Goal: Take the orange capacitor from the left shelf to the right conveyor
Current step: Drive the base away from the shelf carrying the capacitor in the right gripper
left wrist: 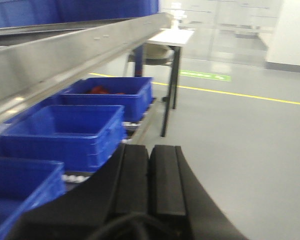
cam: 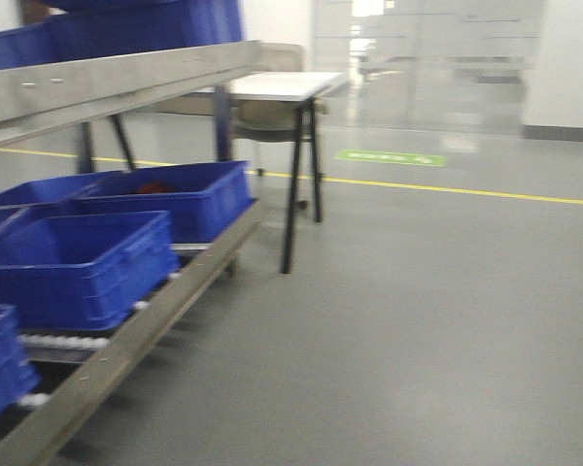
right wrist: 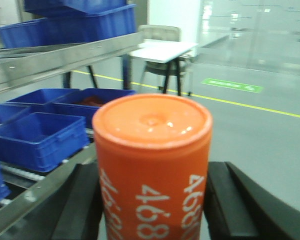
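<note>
My right gripper [right wrist: 152, 200] is shut on the orange capacitor [right wrist: 152, 165], an orange cylinder with white "4680" print, held upright between the two black fingers [right wrist: 225, 200] in the air over the grey floor. My left gripper [left wrist: 149, 172] is shut and empty, its two black pads pressed together. The steel left shelf [cam: 117, 83] runs along the left in the front view, and also shows in the left wrist view [left wrist: 65, 55] and the right wrist view [right wrist: 65, 57]. The right conveyor is out of view. No gripper shows in the front view.
Blue plastic bins [cam: 78, 262] sit on the lower roller rack [cam: 126, 349] under the shelf, and more stand on top of it [cam: 136, 24]. A white table with black legs [cam: 291, 92] and a chair stand behind. Grey floor with a yellow line [cam: 466, 189] lies to the right.
</note>
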### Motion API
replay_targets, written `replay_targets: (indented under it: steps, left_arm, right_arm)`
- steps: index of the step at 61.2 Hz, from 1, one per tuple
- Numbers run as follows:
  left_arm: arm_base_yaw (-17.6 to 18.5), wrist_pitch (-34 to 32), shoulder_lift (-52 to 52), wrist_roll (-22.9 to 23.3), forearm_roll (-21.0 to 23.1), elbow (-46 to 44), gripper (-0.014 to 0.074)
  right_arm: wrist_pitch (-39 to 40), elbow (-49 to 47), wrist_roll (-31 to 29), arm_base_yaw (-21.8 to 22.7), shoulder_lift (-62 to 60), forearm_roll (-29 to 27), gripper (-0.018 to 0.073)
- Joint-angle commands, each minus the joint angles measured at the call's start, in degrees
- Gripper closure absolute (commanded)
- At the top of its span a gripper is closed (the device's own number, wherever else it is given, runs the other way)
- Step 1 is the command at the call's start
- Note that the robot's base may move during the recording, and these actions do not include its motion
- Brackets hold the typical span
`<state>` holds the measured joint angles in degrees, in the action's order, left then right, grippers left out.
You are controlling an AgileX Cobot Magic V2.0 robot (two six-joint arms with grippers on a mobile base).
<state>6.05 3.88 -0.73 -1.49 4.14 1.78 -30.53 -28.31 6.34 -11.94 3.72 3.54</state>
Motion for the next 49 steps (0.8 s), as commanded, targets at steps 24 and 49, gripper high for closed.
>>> replay_targets:
  steps: [24, 49]
  left_arm:
    - [-0.1, -5.1, -0.6, 0.1, 0.1, -0.2, 0.0723]
    - [-0.1, -5.1, -0.6, 0.1, 0.1, -0.2, 0.0723]
  right_arm:
    - [5.2, -1.6, -0.4, 0.3, 0.7, 0.8, 0.042]
    - [5.2, -1.6, -0.4, 0.3, 0.7, 0.8, 0.042]
